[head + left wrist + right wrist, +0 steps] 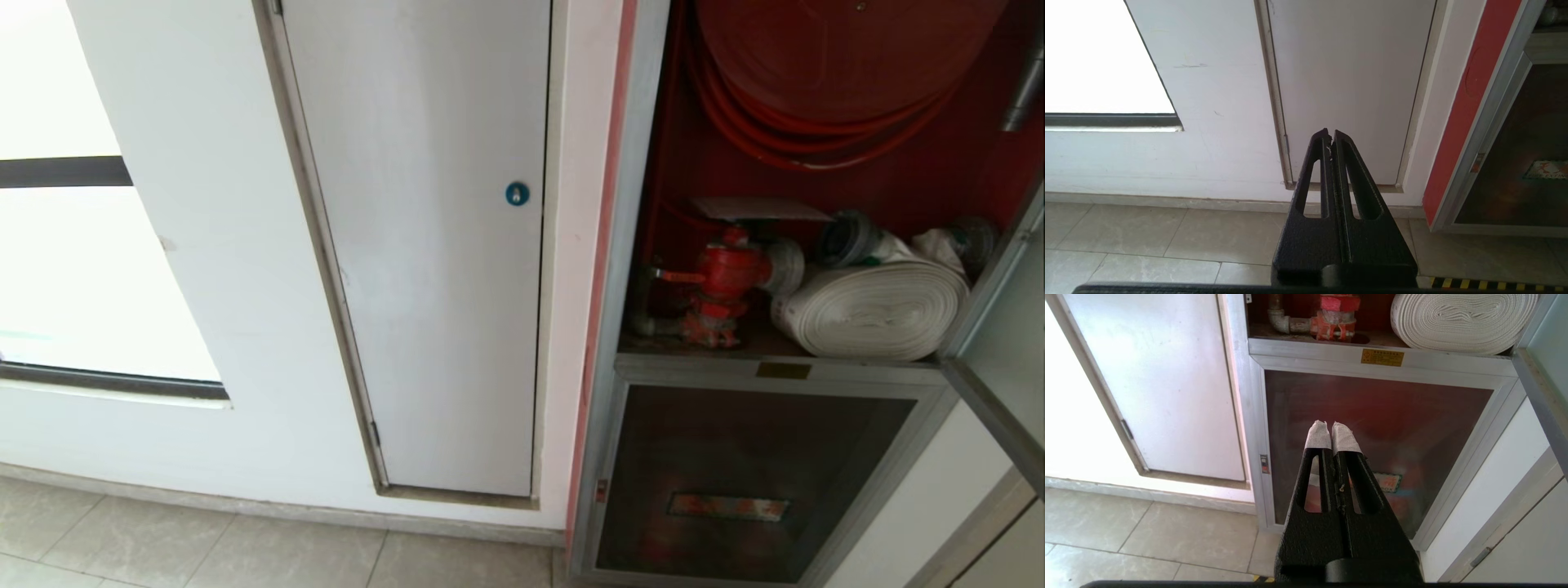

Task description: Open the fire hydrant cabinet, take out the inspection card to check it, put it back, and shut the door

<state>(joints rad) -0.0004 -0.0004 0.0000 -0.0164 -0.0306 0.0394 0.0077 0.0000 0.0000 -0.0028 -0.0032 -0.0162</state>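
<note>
The fire hydrant cabinet (pixel 606 343) stands open at the right, with its red interior showing. Its door (pixel 1011 343) is swung outward at the far right edge, and its silver frame (pixel 1539 396) also shows in the right wrist view. Inside, the inspection card (pixel 759 208) lies flat on top of the red valve (pixel 725 282), beside the white rolled hose (pixel 873 310). My right gripper (pixel 1332 425) is shut and empty, low in front of the lower dark glass pane (pixel 1372 428). My left gripper (pixel 1331 132) is shut and empty, facing the white panel (pixel 1351 73). Neither gripper shows in the head view.
The red hose reel (pixel 841 57) fills the top of the cabinet. A plain white panel with a blue round lock (pixel 517 193) sits left of the cabinet. A bright window (pixel 73 269) is at the far left, and tiled floor (pixel 245 547) runs below.
</note>
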